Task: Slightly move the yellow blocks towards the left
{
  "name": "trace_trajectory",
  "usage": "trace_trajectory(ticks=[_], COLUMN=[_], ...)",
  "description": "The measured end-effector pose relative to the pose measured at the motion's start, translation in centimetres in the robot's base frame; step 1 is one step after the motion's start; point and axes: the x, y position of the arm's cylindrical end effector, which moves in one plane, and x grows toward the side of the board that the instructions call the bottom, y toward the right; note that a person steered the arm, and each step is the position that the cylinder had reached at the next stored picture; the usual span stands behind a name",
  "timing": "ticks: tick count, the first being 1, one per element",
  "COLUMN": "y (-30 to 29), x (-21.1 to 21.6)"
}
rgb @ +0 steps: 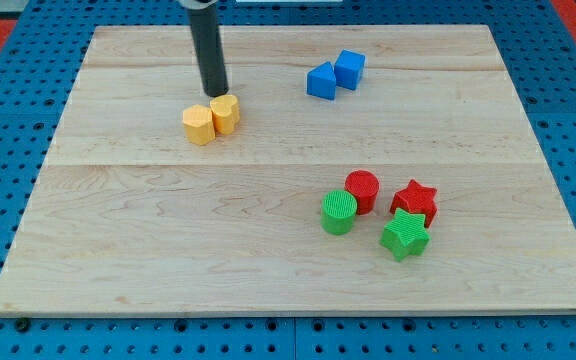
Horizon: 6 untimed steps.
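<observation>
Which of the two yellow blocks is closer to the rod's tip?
The right yellow block: the tip stands just above it in the view, while the left yellow block lies farther off.

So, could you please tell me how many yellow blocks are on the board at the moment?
2. One yellow block sits at the view's upper left; the other yellow block touches its right side. My tip is just above them. None appears hidden.

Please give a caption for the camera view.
My tip just above two touching yellow plastic blocks on the wooden board.

Our rod [208, 50] is cut off by the view's top; the board's [118, 250] bottom corners look sharp.
</observation>
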Motion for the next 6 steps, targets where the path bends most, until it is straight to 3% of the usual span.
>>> trace_trajectory(ticks=[1,2,3,4,5,6], y=[4.0,5.1,1.5,2.0,5.7,13.5], x=[1.2,5.0,6.2,5.9,5.3,7.6])
